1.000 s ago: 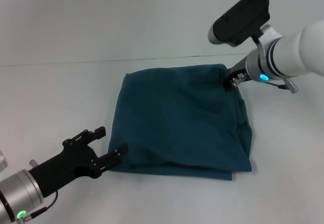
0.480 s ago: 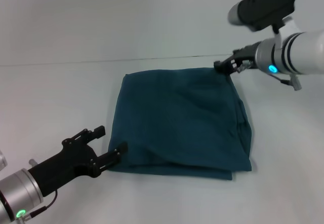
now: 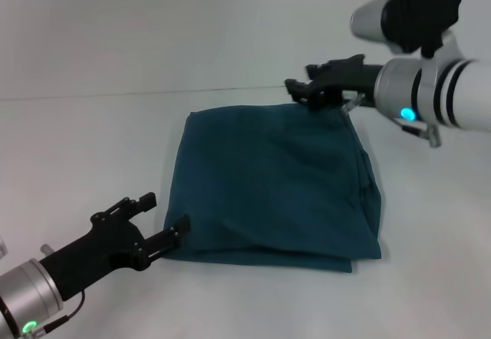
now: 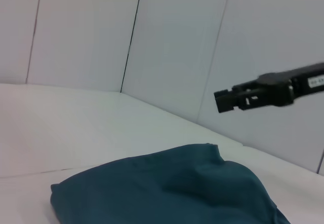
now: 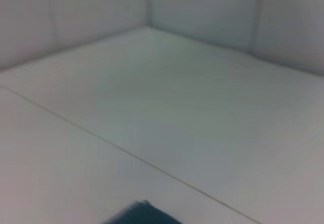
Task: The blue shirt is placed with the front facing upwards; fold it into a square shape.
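Note:
The blue shirt (image 3: 276, 189) lies folded into a rough square on the white table, plain teal side up, with its layered edges along the near and right sides. My left gripper (image 3: 164, 213) is open at the shirt's near left corner, one fingertip close against the cloth edge. Raised above the shirt's far edge near the far right corner, my right gripper (image 3: 305, 86) is open and empty. The left wrist view shows the shirt (image 4: 167, 193) low and the right gripper (image 4: 228, 100) in the air above it. A dark sliver of the shirt (image 5: 142, 215) shows in the right wrist view.
The white table (image 3: 92, 147) spreads around the shirt on all sides. A pale panelled wall (image 4: 177, 41) stands behind the table's far edge.
My right gripper has lifted off the shirt's far right corner and moved left above the far edge. The shirt stays flat. The left arm has barely shifted.

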Robot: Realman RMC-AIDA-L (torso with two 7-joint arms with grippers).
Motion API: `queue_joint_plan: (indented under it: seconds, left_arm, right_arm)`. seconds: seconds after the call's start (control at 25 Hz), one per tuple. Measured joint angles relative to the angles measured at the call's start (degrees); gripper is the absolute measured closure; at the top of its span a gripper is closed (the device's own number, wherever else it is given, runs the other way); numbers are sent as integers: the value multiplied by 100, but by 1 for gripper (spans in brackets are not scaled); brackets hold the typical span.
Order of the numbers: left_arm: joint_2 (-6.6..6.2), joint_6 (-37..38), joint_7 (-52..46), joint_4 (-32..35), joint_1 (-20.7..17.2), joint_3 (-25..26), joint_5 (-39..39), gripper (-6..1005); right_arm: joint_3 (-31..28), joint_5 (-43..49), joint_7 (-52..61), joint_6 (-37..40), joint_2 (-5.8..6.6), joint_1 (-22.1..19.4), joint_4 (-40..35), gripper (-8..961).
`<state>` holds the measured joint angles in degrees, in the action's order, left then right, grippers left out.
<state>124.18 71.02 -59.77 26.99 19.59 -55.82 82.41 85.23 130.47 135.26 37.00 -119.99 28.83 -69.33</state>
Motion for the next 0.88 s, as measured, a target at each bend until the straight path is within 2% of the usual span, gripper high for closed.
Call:
queue_joint_plan:
  seconds: [0.08,0.2,0.28,0.4,0.52,0.68,0.88]
  left_arm:
    - [0,0,0,-6,-3,1,-5,204]
    - [1,1,0,-18,2,0,-6,203]
    - [1,1,0,-22,3,-3,-7,202]
    - [1,4,0,-35,12,-13,-4,202]
    - [1,5,0,-40,24,-18,14,201]
    - [1,5,0,-47,39,-25,15,201]
    - [1,5,0,-47,45,-34,12,202]
  right_arm:
    - [100,-1147,-1022,-241,-3,-210,159,443]
    - [133,-3138,-2968,-355,-2,-388,696,568]
    - [117,-4358,-4303,-286,-7,-390,1309,651]
    - [24,-5417,-5558,-118,4,-169,2280,789]
    - [-202,-6068,-6427,88,9,151,3255,926]
    - [-351,-6292,-6847,89,8,352,3854,948]
    - [-607,-6330,-6979,-284,-16,474,4133,953]
